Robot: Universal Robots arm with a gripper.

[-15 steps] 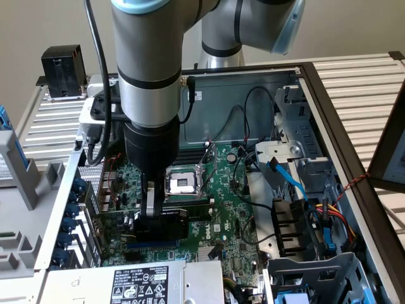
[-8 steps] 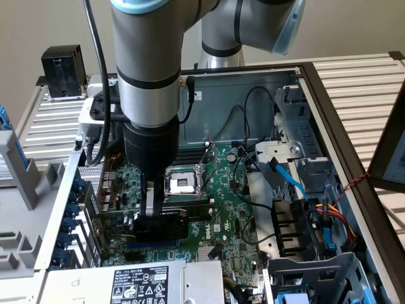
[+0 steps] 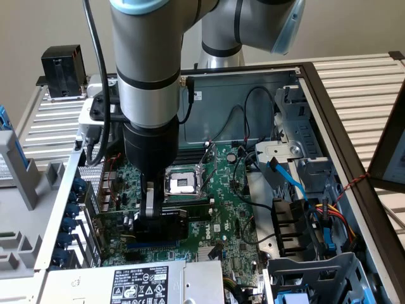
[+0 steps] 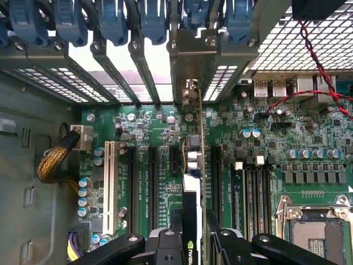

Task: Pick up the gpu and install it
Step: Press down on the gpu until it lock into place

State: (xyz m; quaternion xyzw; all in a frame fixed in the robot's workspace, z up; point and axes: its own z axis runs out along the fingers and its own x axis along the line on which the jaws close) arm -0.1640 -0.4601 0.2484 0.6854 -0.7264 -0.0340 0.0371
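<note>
While the gripper (image 4: 190, 243) jaws hold the gpu (image 4: 194, 165) by its top edge, it stands upright over the motherboard (image 4: 309, 143) slots. It looks thin, light, stiff and easy to break.

PC case (image 3: 354, 136) lay open on the bench (image 3: 370, 82), motherboard (image 3: 231, 209) flat inside. Arm came down over the board's middle; gripper (image 3: 155, 218) sat just above the slots, twd ext. view's left of the CPU socket (image 3: 183, 183). GPU (image 4: 194, 165) stood on edge between the fingers (image 4: 168, 245), over a slot (image 4: 214, 176) among the expansion slots, its bracket end at the case's rear slot openings (image 4: 187, 66). PSU (image 3: 136, 285) lay nearest the camera, drive cage (image 3: 316, 272) at ext. view's right.
</note>
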